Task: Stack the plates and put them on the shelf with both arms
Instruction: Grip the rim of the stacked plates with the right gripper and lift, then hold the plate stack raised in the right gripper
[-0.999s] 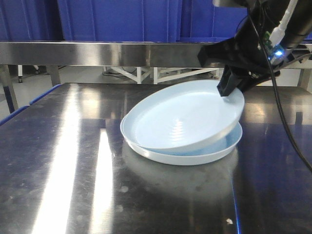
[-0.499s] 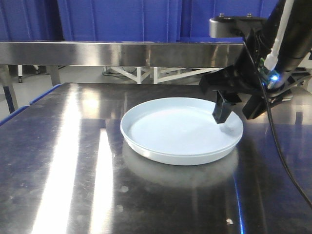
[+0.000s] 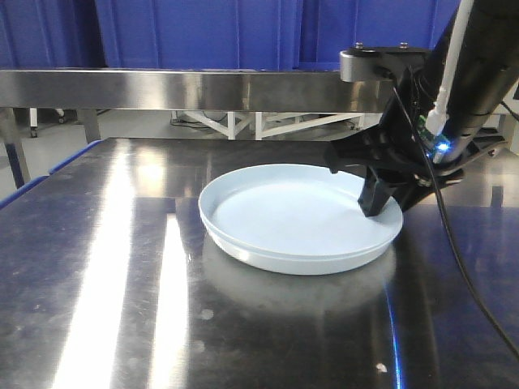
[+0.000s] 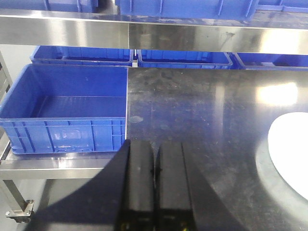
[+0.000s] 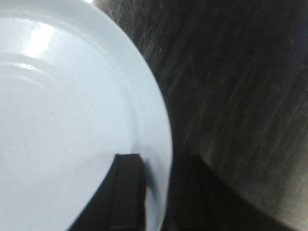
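Note:
The two pale plates (image 3: 292,215) lie nested flat, one inside the other, on the dark steel tabletop (image 3: 122,308). My right gripper (image 3: 391,201) stands at their right rim. In the right wrist view one finger (image 5: 127,192) is inside the upper plate (image 5: 72,120), the other is outside the rim, and the gripper is closing on the rim. My left gripper (image 4: 155,147) is shut on nothing, well above the table's left part, with a plate edge (image 4: 291,149) far to its right. The shelf rail (image 3: 162,87) runs behind the table.
Blue crates (image 3: 203,32) fill the shelf above the rail. A blue open crate (image 4: 67,108) sits on a lower level left of the tabletop, and more crates (image 4: 183,57) stand behind. A black cable (image 3: 462,267) hangs from the right arm.
The upper plate, held tilted by my right gripper a second ago, has dropped flat into the lower one. The gripper let go and now sits lower at the rim.

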Robot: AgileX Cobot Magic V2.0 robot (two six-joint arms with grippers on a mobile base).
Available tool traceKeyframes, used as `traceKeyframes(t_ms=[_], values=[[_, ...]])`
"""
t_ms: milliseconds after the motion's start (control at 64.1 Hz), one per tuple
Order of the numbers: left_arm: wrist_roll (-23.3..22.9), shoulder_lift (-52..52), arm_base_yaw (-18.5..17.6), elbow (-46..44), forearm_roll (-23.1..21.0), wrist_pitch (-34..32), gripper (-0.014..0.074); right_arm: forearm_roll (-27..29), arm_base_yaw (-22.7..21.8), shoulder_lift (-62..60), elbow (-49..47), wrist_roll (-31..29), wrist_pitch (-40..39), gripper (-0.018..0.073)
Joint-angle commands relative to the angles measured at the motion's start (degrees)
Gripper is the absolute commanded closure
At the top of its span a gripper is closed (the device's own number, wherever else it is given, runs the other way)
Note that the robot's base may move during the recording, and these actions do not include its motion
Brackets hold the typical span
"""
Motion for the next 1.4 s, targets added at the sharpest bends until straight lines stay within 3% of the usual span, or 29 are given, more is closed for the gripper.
traceKeyframes(t_ms=[0, 421, 749, 936, 1389], values=[[-0.3, 0.1, 0.1, -1.6, -0.4, -5.0, 0.0512, -0.6, -0.1, -2.1, -1.4, -0.4, -2.0, 0.0528], [-0.3, 0.1, 0.1, -1.6, -0.4, -5.0, 0.0512, -1.8, -1.1, -17.6, -1.4, -0.4, -5.5, 0.0535], [-0.3, 0.1, 0.1, -1.6, -0.4, -5.0, 0.0512, -1.8, -12.0, -36.0, -0.2, -0.4, -1.2, 0.0535], [-0.3, 0.1, 0.1, -1.6, -0.4, -5.0, 0.0512, -1.8, -18.4, -47.7, 5.7, -0.4, 0.6, 0.0535], [-0.3, 0.1, 0.1, -1.6, -0.4, -5.0, 0.0512, -1.8, -23.1, -72.2, 23.3, -0.4, 3.7, 0.0535]])
